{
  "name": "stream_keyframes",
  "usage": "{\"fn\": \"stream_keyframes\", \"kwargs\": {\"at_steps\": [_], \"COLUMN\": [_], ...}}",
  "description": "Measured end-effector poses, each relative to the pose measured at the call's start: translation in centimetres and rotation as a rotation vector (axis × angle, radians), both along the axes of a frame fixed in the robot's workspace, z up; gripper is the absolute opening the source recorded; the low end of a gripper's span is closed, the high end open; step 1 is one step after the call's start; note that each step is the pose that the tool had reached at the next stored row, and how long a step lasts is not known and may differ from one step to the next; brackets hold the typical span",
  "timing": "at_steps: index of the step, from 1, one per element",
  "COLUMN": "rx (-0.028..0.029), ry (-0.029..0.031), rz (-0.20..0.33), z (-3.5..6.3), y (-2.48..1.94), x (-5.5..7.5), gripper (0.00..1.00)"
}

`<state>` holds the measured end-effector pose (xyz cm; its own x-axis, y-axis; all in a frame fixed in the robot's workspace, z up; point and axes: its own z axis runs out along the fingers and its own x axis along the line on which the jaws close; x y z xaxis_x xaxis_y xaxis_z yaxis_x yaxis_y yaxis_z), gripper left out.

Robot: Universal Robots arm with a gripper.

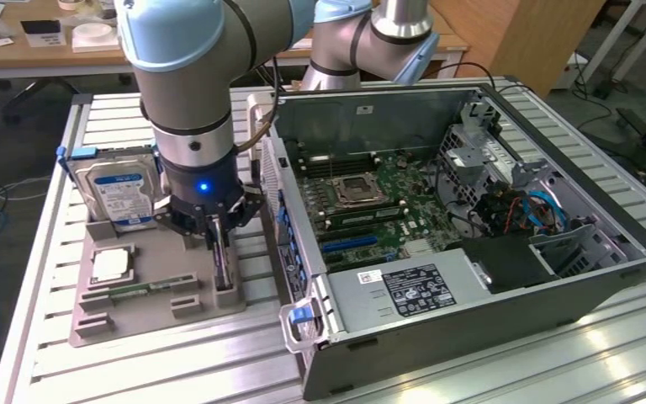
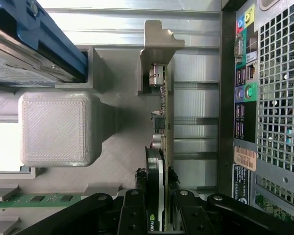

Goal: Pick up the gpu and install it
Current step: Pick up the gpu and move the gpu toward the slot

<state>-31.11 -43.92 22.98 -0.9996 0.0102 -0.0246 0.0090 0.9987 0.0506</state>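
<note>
One claw (image 1: 213,229) is clamping the gpu (image 2: 157,164) from both sides. The card is standing on its edge in a slot of the grey holder (image 1: 149,313) on the table (image 1: 592,364), just beside the open computer case (image 1: 413,337). Edge-on, it is showing a thin green board, a dark block bearing a green logo, and a silver bracket at the end away from the claw.

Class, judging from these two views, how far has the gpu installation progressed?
Done: the gripper straddles the gpu. In hand: it is closed on the card, which stands in the grey tray, not yet lifted. Left: the lift and seating in the open case; its blue slots hold no card.
</note>
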Motion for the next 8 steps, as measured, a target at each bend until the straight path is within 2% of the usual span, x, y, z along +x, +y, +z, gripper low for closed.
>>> {"fn": "stream_keyframes", "kwargs": {"at_steps": [4,8], "rx": [-0.0003,-0.0002], "ry": [0.0002,0.0002], "rz": [0.000,0.000], "z": [0.60,1.66], "y": [0.00,0.00], "x": [0.0,0.0], "gripper": [0.27,0.27]}}
